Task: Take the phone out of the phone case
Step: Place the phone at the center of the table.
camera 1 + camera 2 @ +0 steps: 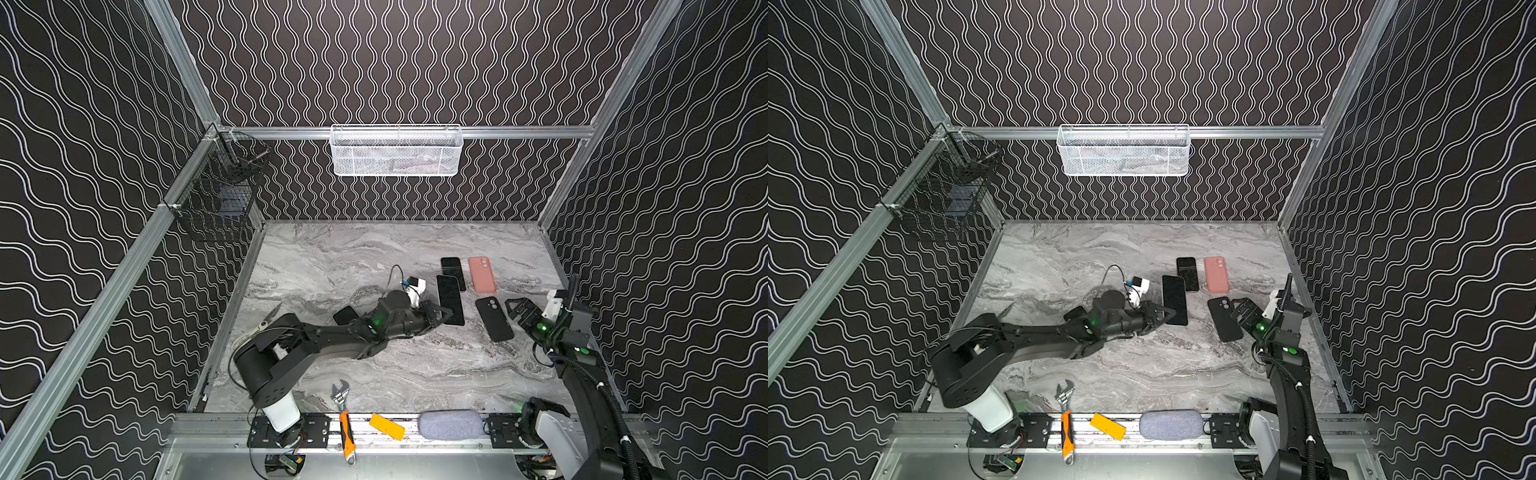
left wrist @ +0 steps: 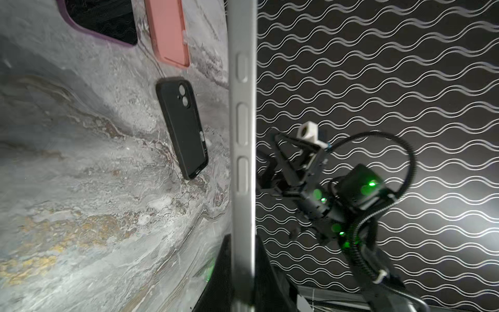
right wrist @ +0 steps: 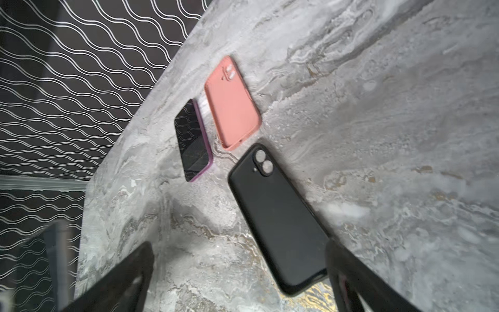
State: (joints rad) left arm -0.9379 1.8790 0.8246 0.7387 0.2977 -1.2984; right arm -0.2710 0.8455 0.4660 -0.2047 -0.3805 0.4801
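**Phone free in our left grip, black case lying beside our open right**

On the left, our left gripper (image 1: 444,316) is clenched on the near end of the bare phone (image 1: 450,296). We pinch it across its flat faces, so the rest of the phone juts out clear of everything. It is held well above the marble table (image 1: 353,257). Behind it, a purple-cased phone (image 1: 453,272) and a pink case (image 1: 482,274) lie side by side, apart from our work. Next comes the black phone case (image 1: 494,319), lying open side up on the table near the phone but not touching it. We judge it empty, so the separation looks done. Farthest right, our right gripper (image 1: 517,311) hovers just beside that case, released and grasping nothing. It is placed to pin the case if needed.
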